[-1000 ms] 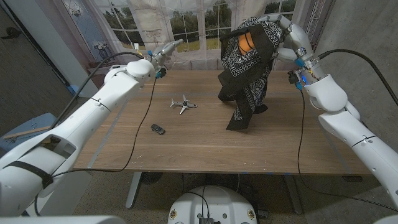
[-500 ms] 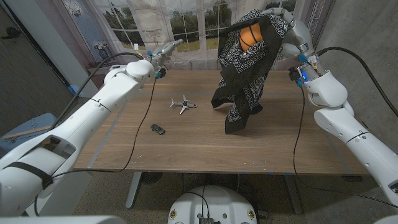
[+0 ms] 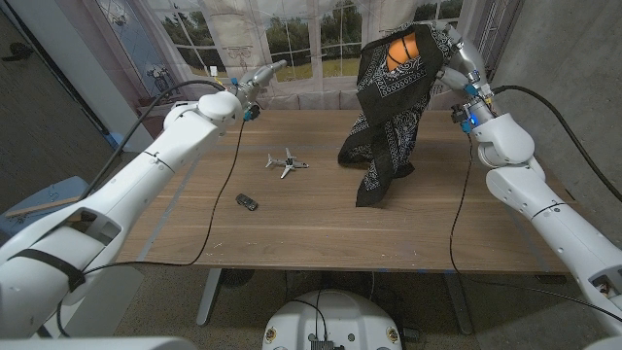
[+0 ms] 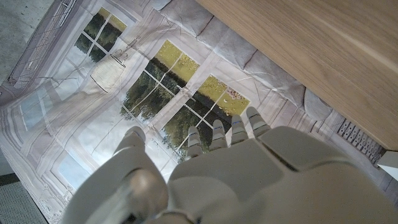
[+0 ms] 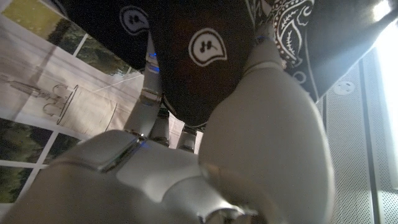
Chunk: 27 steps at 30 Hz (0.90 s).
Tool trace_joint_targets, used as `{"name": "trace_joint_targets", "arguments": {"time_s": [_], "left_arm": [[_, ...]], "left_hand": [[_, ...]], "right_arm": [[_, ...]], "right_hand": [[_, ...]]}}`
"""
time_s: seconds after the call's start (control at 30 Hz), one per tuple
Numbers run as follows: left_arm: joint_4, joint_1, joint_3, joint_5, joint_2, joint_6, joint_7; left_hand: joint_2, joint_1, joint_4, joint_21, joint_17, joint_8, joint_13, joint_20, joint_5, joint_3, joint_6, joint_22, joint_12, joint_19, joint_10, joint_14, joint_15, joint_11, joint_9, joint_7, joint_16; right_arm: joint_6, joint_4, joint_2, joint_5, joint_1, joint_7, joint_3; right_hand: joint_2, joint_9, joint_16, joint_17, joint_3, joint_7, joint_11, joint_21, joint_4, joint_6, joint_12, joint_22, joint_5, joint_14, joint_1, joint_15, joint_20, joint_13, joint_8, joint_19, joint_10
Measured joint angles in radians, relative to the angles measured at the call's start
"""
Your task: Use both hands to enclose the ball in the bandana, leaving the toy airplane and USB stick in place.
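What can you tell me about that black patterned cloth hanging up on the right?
The black bandana with white paisley print looks like thin, soft cotton. It hangs bunched from the robot's right hand, which grips its top high over the far right of the wooden table. An orange ball peeks from a gap in the upper folds, so it is only partly wrapped. The cloth drapes down in loose creases, and its lower end appears to reach the tabletop.

My arms glossy white with rounded shells, black cables looping off them, blue lights at my wrists, pale grey hands, black elbow band
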State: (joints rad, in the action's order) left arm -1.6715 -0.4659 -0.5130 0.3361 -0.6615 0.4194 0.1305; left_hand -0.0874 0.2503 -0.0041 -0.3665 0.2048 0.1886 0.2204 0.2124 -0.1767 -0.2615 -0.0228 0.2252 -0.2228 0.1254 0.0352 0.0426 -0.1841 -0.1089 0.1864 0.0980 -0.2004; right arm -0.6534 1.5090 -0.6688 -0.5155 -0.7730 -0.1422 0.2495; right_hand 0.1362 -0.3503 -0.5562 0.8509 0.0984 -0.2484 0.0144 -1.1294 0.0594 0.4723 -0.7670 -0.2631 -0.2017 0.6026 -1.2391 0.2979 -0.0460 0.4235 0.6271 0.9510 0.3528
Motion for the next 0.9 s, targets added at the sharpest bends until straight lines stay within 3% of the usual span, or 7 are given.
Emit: {"name": "trace_joint_targets", "arguments": {"time_s": [0.37, 0.87, 0.9], "left_arm": [[0.019, 0.013, -0.008, -0.002, 0.005, 0.001, -0.011], [0.055, 0.033, -0.021, -0.007, 0.021, -0.011, -0.027], [0.057, 0.034, -0.021, -0.009, 0.021, -0.022, -0.033]], "left_hand": [[0.005, -0.005, 0.0, 0.0, 0.0, 0.0, 0.0, 0.0, 0.0, 0.0, 0.0, 0.0, 0.0, 0.0, 0.004, 0.0, 0.0, 0.003, 0.0, 0.0, 0.0], [0.005, -0.005, -0.007, 0.0, 0.0, 0.0, 0.0, 0.0, 0.0, 0.001, 0.004, 0.0, 0.0, 0.0, 0.009, 0.0, 0.0, -0.002, 0.0, 0.004, 0.0], [0.005, -0.005, -0.007, 0.0, 0.0, 0.0, 0.0, 0.0, 0.0, 0.001, 0.004, 0.0, 0.0, 0.0, 0.009, 0.0, 0.0, -0.002, 0.0, 0.004, 0.0]], "right_arm": [[0.105, -0.024, -0.012, 0.193, 0.0, 0.162, -0.003], [0.19, -0.038, -0.034, 0.345, -0.006, 0.281, 0.008], [0.199, -0.007, -0.056, 0.358, -0.016, 0.289, 0.014]], "right_hand": [[0.001, 0.009, 0.014, 0.011, 0.0, 0.0, 0.0, -0.017, 0.0, 0.0, 0.0, 0.013, 0.0, 0.0, -0.001, 0.0, 0.005, 0.0, 0.013, -0.005, 0.0], [0.011, 0.01, 0.026, 0.018, 0.0, 0.0, 0.0, -0.029, 0.0, 0.0, 0.0, 0.027, 0.002, 0.014, -0.011, 0.007, 0.01, 0.0, 0.014, -0.011, 0.0], [0.011, 0.01, 0.028, 0.019, 0.0, 0.0, 0.0, -0.032, 0.0, 0.0, 0.0, 0.028, 0.001, 0.014, -0.011, 0.007, 0.01, 0.0, 0.014, -0.011, 0.0]]}}
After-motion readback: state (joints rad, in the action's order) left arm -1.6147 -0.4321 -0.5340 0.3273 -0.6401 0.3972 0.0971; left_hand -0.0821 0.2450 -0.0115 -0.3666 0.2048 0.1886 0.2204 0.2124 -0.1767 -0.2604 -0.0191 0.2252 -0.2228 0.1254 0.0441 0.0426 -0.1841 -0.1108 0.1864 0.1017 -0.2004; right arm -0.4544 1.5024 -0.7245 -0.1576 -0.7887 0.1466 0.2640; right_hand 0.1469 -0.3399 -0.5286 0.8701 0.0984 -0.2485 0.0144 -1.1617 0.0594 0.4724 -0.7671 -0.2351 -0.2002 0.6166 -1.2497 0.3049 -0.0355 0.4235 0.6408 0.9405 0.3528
